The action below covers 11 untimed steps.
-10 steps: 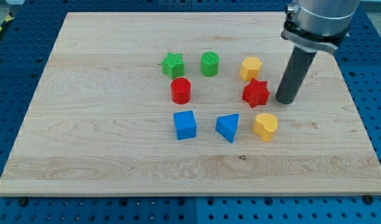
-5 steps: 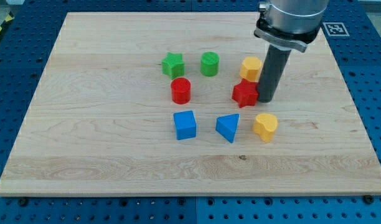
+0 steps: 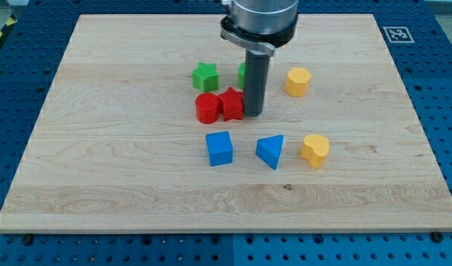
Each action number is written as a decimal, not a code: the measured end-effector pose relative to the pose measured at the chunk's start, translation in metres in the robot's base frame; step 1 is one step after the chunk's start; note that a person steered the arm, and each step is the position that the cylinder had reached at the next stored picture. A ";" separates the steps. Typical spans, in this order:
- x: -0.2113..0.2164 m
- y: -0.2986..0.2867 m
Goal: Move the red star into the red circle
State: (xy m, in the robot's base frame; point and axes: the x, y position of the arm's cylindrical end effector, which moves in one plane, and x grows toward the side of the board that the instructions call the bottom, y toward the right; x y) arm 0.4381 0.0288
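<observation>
The red star sits near the board's middle, touching the red circle block on its left. My tip is pressed against the star's right side. The rod rises toward the view's top and hides most of the green circle block behind it.
A green star lies just above the red circle. A yellow hexagon is to the right of the rod. A blue cube, a blue triangle and a yellow heart form a row below. The wooden board lies on a blue perforated table.
My tip has swept left from right of the red star, pushing the star leftward until it touches the red circle. The red circle has shifted slightly left.
</observation>
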 end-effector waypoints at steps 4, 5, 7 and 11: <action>-0.008 -0.094; -0.032 -0.123; -0.056 -0.165; -0.073 -0.140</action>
